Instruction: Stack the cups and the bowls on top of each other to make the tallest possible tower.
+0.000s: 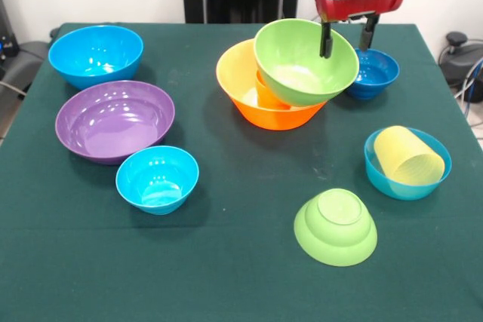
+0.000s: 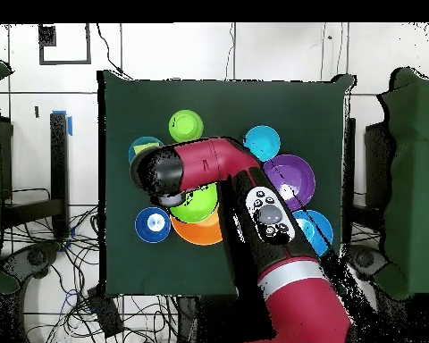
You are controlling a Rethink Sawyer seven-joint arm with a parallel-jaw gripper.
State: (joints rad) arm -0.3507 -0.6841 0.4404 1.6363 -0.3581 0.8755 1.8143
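We see the gripper (image 1: 348,41) over the large lime green bowl (image 1: 306,62) at about one o'clock of the worktop (image 1: 241,277) in the front view. One of the fingers (image 1: 326,39) goes down inside the bowl's rim and the other one stands outside of it, so we judge they are open around the rim wall. The bowl is tilted, and it sits over an orange cup (image 1: 268,92) that stands inside the large orange bowl (image 1: 264,96). We think the place at the rim is chosen because the bowl is too wide to be taken whole.

The other pieces wait around: a small dark blue bowl (image 1: 371,73) just behind the gripper, a large blue bowl (image 1: 96,54) at ten o'clock, a purple bowl (image 1: 115,120) at nine, a small light blue bowl (image 1: 157,179) at seven. At four o'clock a pale yellow cup (image 1: 408,156) lies on its side in another light blue bowl (image 1: 407,165), and at five a small lime green bowl (image 1: 335,226) rests upside down.

The overhead view hides the gripper under the red arm (image 2: 254,196); it shows only parts of the lime green bowl (image 2: 196,207) and orange bowl (image 2: 200,232).
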